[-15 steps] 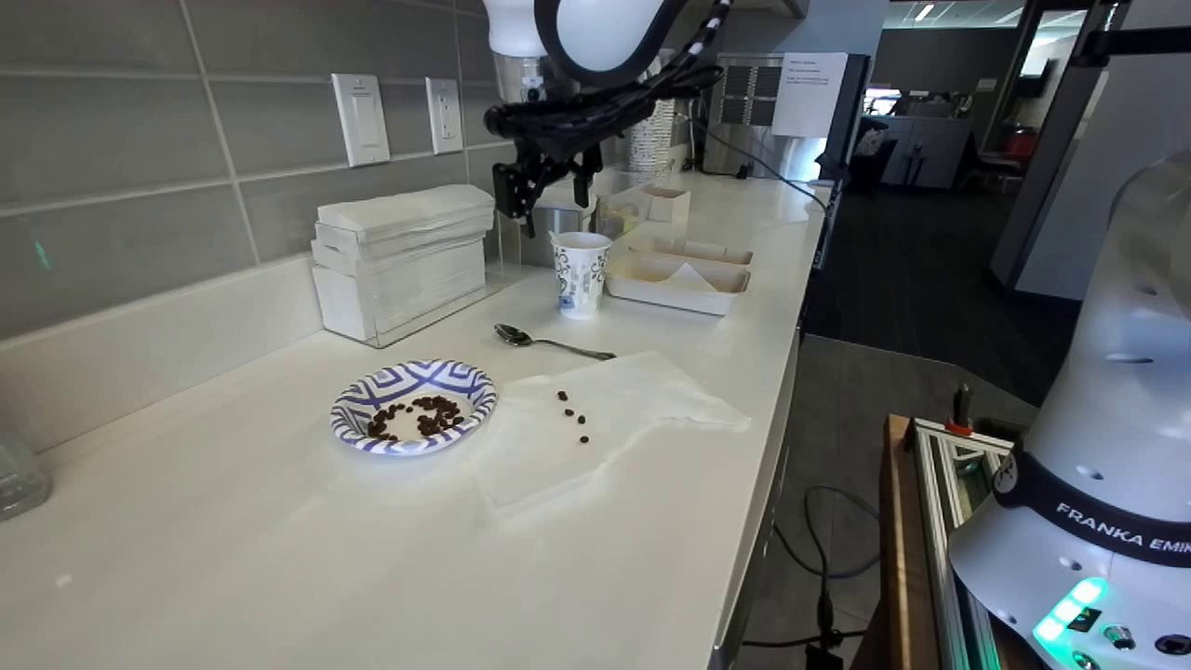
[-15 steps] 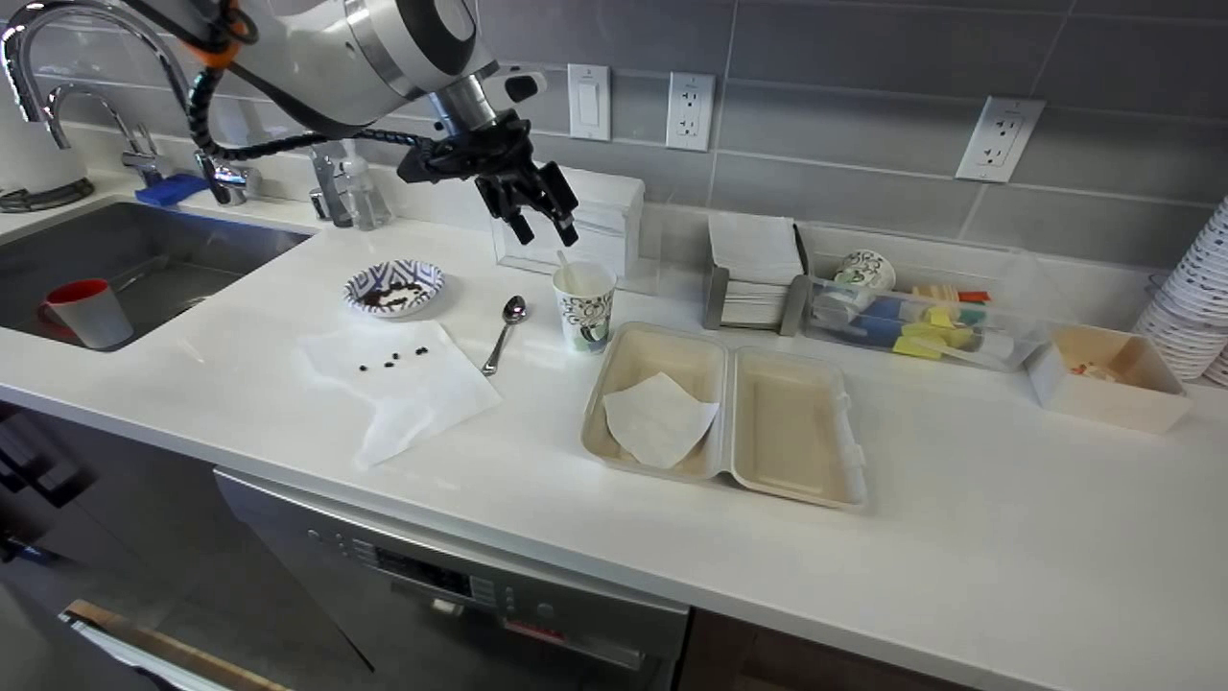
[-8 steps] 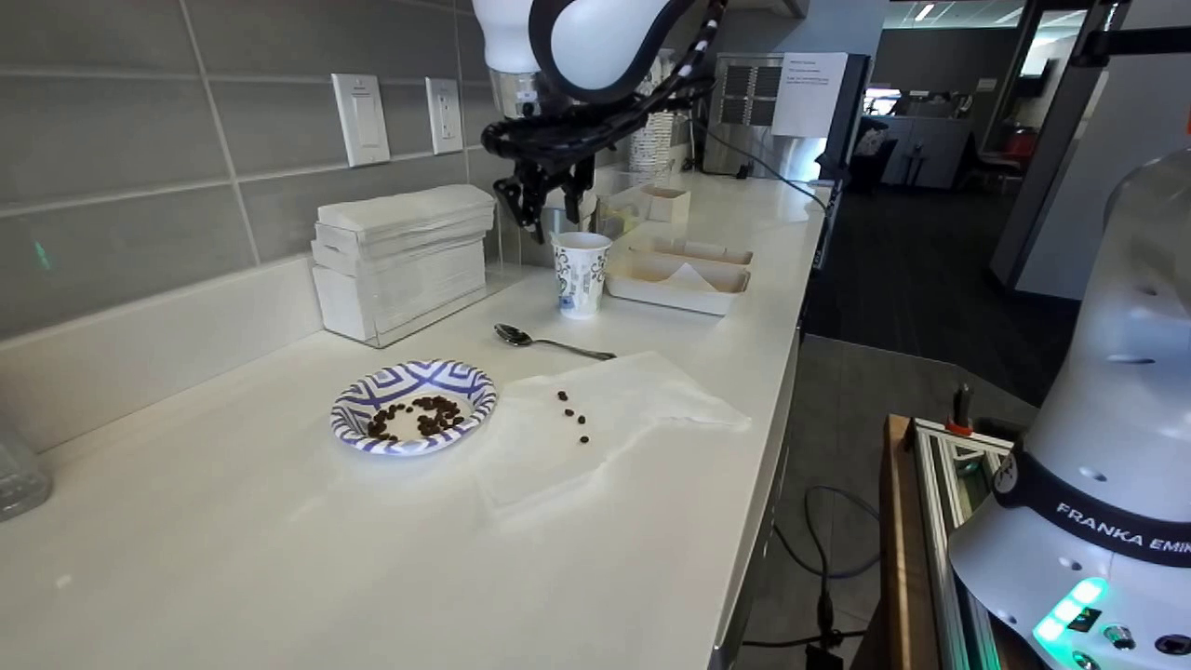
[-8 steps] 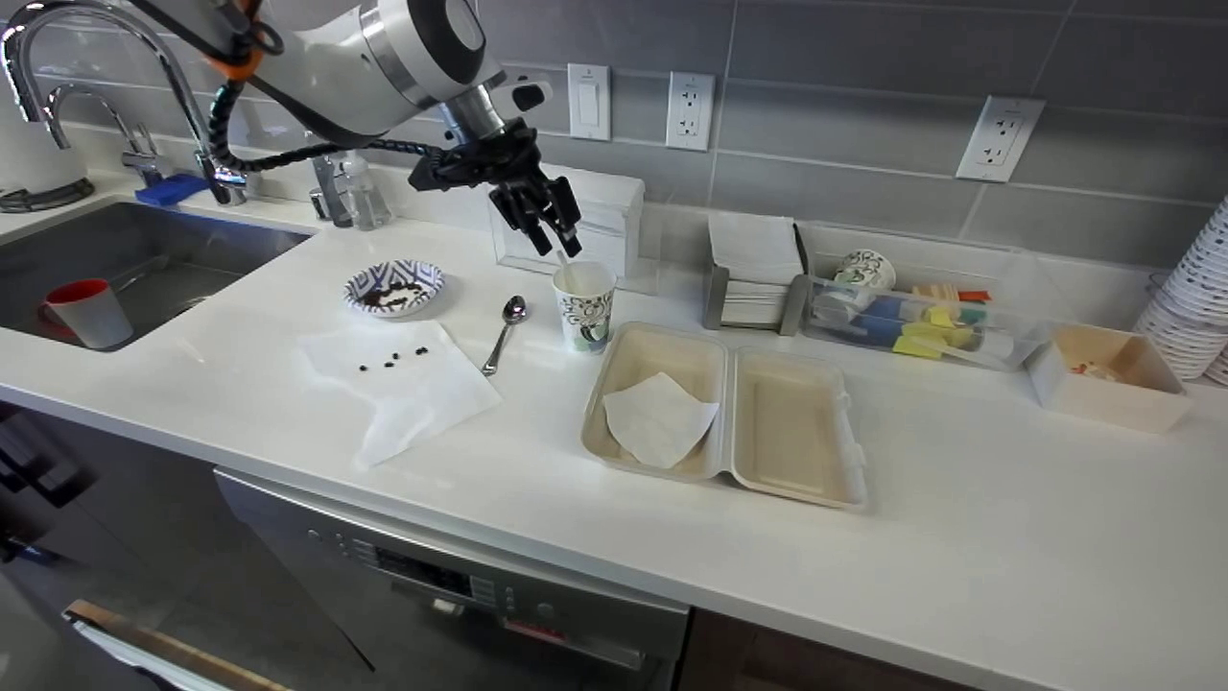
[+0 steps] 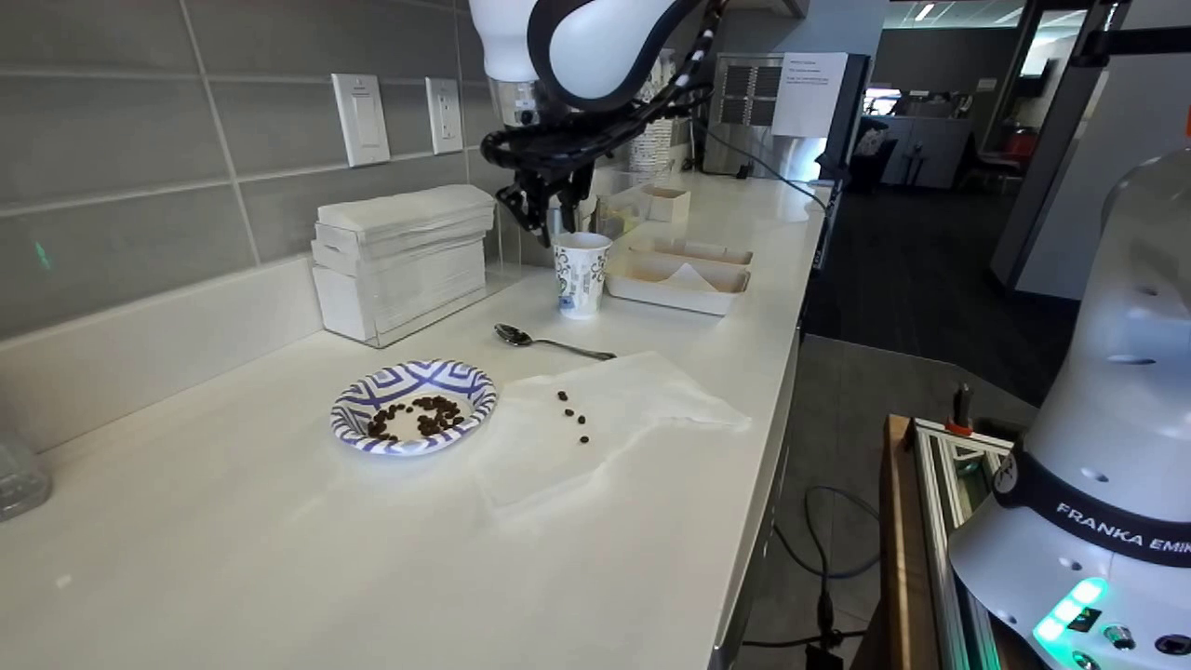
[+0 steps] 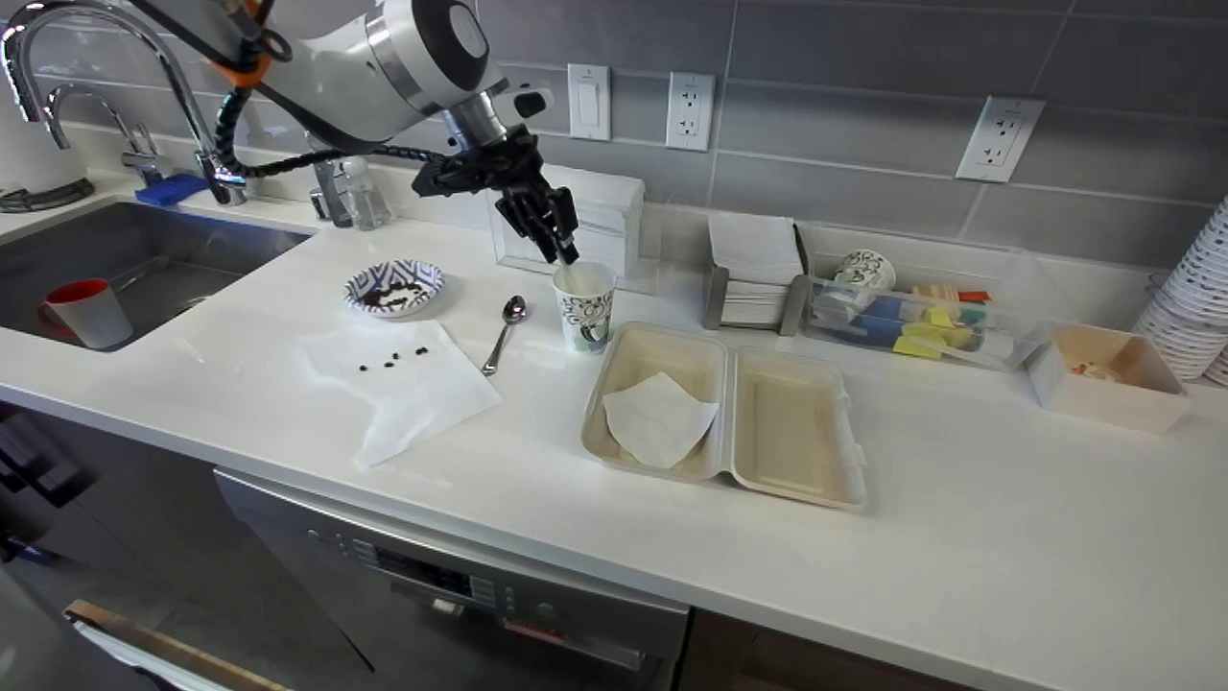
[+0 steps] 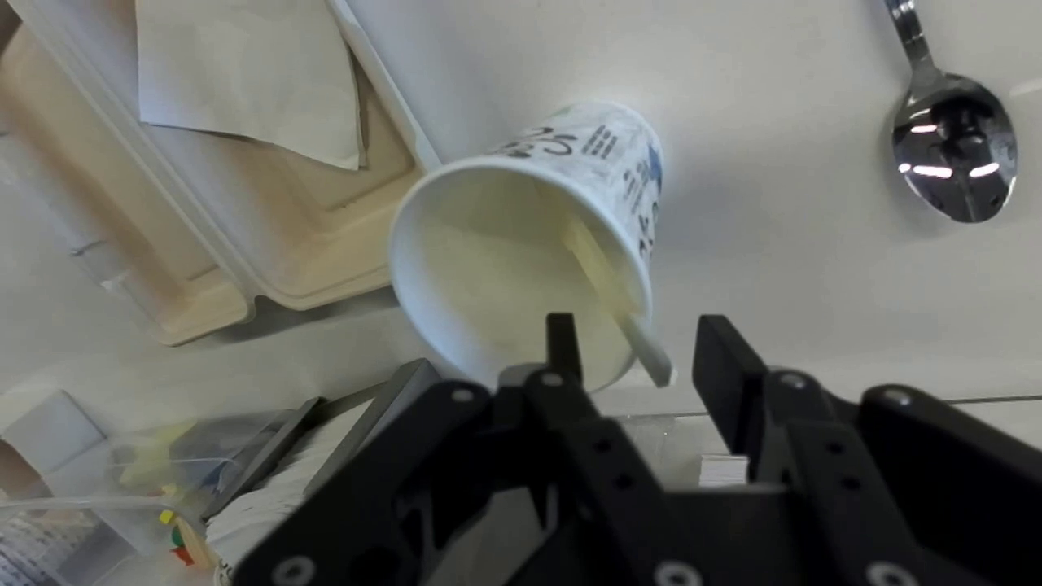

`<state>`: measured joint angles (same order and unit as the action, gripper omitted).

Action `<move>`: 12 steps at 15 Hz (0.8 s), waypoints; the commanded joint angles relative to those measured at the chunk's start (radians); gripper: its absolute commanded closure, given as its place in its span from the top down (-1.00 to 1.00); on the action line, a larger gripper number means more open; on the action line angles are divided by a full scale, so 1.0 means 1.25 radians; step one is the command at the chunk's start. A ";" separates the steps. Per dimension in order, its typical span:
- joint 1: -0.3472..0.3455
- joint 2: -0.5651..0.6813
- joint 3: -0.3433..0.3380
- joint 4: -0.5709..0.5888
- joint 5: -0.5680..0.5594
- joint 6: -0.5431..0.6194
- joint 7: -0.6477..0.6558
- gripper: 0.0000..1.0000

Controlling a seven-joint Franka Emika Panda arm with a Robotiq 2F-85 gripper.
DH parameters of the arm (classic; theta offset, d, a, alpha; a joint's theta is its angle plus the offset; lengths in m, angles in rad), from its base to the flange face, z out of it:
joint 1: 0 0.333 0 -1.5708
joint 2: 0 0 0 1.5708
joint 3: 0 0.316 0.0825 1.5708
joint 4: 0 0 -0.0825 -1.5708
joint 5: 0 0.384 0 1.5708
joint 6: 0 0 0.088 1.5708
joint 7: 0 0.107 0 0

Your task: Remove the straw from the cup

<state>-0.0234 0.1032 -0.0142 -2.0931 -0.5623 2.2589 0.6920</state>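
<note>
The white paper cup point(image 7: 602, 155) with printed swirls stands upright on the counter in both exterior views. A pale, thin straw point(image 7: 604, 273) leans inside it, its upper end poking past the rim, as the wrist view shows. My gripper point(image 7: 641, 338) is at the cup's mouth with its jaws partly closed, a gap still between them. The straw's top end lies in that gap, and neither pad appears to touch it. In an exterior view the gripper point(image 6: 559, 255) points down just above the rim of the cup point(image 6: 586, 312), largely covering the straw's tip.
A metal spoon point(image 6: 504, 336) lies beside the cup, and an opened takeout box point(image 6: 801, 422) sits on its other side. Behind stands a napkin box point(image 5: 409, 261). A patterned bowl point(image 5: 414, 409) of dark beans and a napkin point(image 5: 614, 419) with several beans are also on the counter.
My gripper has come down toward the cup's rim and shifted slightly over it. Its jaws have drawn closer together around the straw's top end. The cup has stayed in place.
</note>
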 commanded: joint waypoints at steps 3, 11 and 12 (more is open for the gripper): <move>0.018 0.007 -0.016 0.006 -0.036 0.006 0.036 -0.71; 0.025 -0.051 -0.009 -0.015 -0.069 -0.029 0.041 -0.98; 0.026 -0.062 -0.006 -0.016 -0.063 -0.046 0.040 -0.98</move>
<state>-0.0088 0.0768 -0.0225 -2.0929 -0.6317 2.2537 0.7261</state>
